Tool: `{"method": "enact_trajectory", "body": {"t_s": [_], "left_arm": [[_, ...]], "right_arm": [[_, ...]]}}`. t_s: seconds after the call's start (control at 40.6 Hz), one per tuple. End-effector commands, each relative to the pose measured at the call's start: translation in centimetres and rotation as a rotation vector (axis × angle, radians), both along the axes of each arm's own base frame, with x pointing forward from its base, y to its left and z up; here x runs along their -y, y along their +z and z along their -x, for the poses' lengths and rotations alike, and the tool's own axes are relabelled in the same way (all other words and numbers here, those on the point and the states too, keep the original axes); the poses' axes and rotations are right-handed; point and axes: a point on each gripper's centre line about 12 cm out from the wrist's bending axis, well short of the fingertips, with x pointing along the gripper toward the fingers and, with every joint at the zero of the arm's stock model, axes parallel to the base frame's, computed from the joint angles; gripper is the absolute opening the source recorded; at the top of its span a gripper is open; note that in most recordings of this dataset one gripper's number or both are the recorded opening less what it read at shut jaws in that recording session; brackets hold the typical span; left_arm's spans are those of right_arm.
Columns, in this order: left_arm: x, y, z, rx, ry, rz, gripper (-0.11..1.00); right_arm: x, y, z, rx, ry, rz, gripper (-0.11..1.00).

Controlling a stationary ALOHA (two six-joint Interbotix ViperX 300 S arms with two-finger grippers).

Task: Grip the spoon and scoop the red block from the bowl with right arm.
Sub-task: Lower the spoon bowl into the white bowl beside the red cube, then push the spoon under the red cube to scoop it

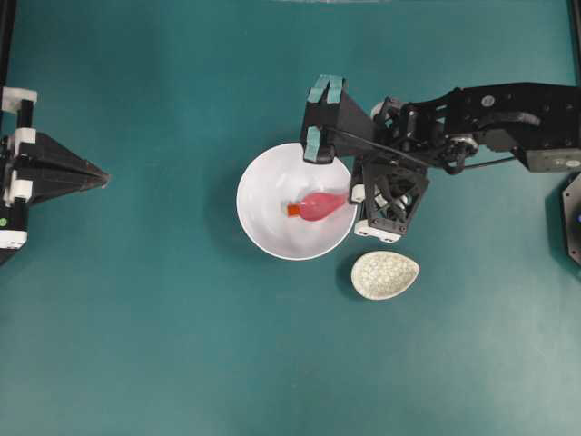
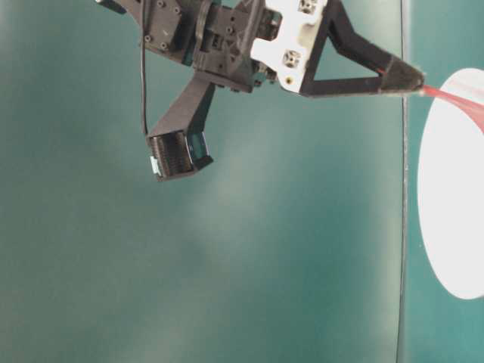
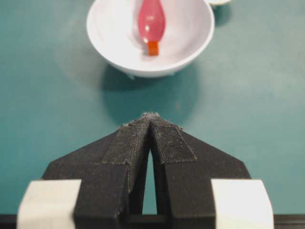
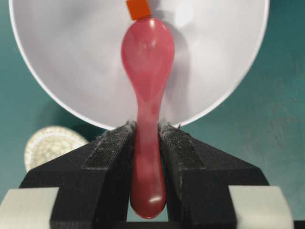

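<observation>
Spoon (image 4: 147,90) handle end partly hidden btwn R gripper (image 4: 147,131) pads.

teal table (image 1: 136,318): white bowl (image 1: 263,227), speckled dish (image 1: 385,274) beside.

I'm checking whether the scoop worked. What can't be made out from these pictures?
- Whether the red block touches the spoon tip or sits just past it: unclear in the wrist views.
- The bowl interior: table-level view shows only part of it, cut off by the right edge.
- The speckled dish: cut off by the left wrist view's top edge.
</observation>
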Motion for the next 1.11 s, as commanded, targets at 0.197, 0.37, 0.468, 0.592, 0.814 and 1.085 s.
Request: {"method": "enact_trajectory", "body": {"t_s": [0.197,0.37,0.468,0.592,0.814,1.085], "left_arm": [[0.2,1.1,-0.3,0.021,-0.013,-0.004,0.00],[0.2,1.1,-0.3,0.017,-0.013,-0.003,0.00],[0.2,1.0,-0.3,0.012,-0.013,-0.003,0.00],[0.2,1.0,-0.3,0.012,-0.013,-0.003,0.00],[0.2,1.0,-0.3,0.011,-0.012,-0.003,0.00],[0.2,1.0,-0.3,0.011,-0.012,-0.003,0.00]], "right_arm": [[-0.1,1.5,-1.1,0.066,0.002,0.009,0.24],[-0.3,1.4,-1.9,0.089,0.003,0.011,0.24],[-0.4,1.1,-2.3,0.084,0.008,0.011,0.24],[-0.4,1.2,-2.9,0.102,0.007,0.013,0.24],[-0.3,1.6,-3.3,0.143,-0.001,0.018,0.24],[-0.2,1.7,-3.5,0.159,-0.011,0.016,0.24]]}}
